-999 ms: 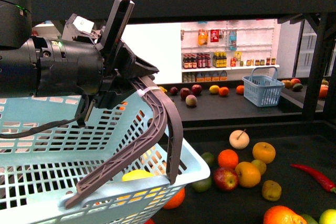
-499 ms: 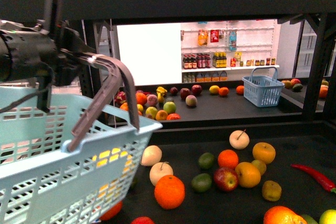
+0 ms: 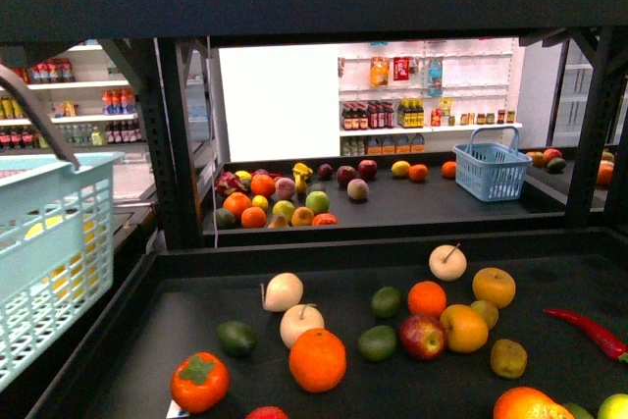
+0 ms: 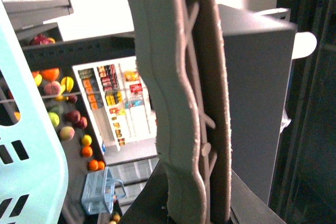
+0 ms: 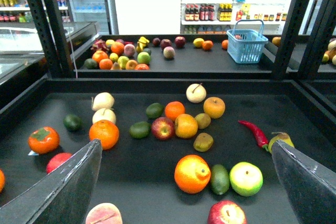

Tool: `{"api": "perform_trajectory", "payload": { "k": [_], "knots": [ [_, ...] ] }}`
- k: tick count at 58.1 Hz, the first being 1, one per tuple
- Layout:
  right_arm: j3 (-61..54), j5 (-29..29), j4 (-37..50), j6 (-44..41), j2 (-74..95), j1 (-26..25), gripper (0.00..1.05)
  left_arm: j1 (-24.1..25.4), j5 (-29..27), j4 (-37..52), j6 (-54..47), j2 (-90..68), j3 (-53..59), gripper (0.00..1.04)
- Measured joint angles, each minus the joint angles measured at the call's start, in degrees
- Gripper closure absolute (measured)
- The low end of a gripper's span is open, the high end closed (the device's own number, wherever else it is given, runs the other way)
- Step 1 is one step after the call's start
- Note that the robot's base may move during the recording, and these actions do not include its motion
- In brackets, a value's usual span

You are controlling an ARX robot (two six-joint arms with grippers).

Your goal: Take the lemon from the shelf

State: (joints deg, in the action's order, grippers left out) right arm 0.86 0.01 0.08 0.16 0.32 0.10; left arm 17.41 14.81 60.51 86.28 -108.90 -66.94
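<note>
My right claw (image 5: 185,145) hangs spread above the shelf (image 5: 131,182). My left claw (image 4: 191,203) seems to pinch the basket handle (image 4: 178,93). The lemon (image 3: 61,260) looks to be in that basket (image 3: 49,331), far left.

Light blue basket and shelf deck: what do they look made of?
Light blue basket: looks like moulded plastic, with slotted lattice walls and a slightly glossy rim. Shelf deck: dark, matte, flat sheet, perhaps painted metal or a liner; hard to tell which.

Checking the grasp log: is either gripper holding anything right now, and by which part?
The left gripper holds the light blue basket by its grey handle. The right gripper is open and empty above the shelf.
</note>
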Motion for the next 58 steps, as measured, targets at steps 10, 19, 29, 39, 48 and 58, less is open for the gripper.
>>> {"api": "perform_trajectory", "payload": {
  "k": [10, 19, 29, 39, 48, 58],
  "knots": [
    [0.00, 0.00, 0.00, 0.00, 0.00, 0.00, 0.07, 4.87, 1.11, 7.15, 2.89, -1.90, 0.46, 0.95],
    [0.00, -0.02, 0.00, 0.00, -0.02, 0.00, 0.07, 7.85, 3.45, 10.43, 4.31, -3.74, 1.64, 0.95],
    [0.00, 0.00, 0.00, 0.00, -0.02, 0.00, 0.07, 10.64, 5.88, 13.07, 6.25, -6.73, 2.51, 0.95],
    [0.00, 0.00, 0.00, 0.00, -0.02, 0.00, 0.07, 13.90, 8.96, 15.39, 6.34, -8.61, 3.30, 0.95],
    [0.00, -0.02, 0.00, 0.00, 0.00, 0.00, 0.07, 14.99, 12.46, 15.76, 3.37, -9.75, 6.27, 0.93],
    [0.00, 0.00, 0.00, 0.00, 0.00, 0.00, 0.07, 15.39, 13.38, 13.25, 0.11, -9.57, 7.04, 0.63]
  ]
}}
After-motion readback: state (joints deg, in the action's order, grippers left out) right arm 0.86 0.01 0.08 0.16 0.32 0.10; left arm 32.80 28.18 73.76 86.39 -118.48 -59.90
